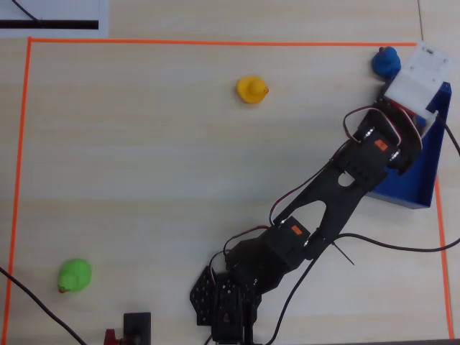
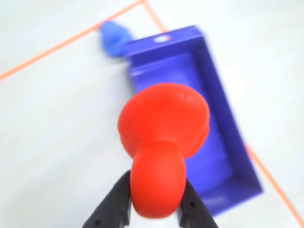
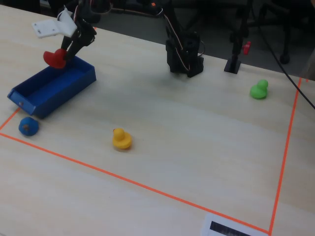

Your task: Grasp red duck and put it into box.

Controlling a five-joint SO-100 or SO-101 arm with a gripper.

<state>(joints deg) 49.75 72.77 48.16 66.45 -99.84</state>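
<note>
Right up against our wrist cam is the red duck, pinched by the head between the gripper fingers. We see it hanging in the air over the box, above the end nearer the blue duck. Yellow duck and green duck sit out on the table, well apart.

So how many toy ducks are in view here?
4: red duck in the gripper above the box; blue duck beside it; yellow duck mid-table; green duck far side.
</note>
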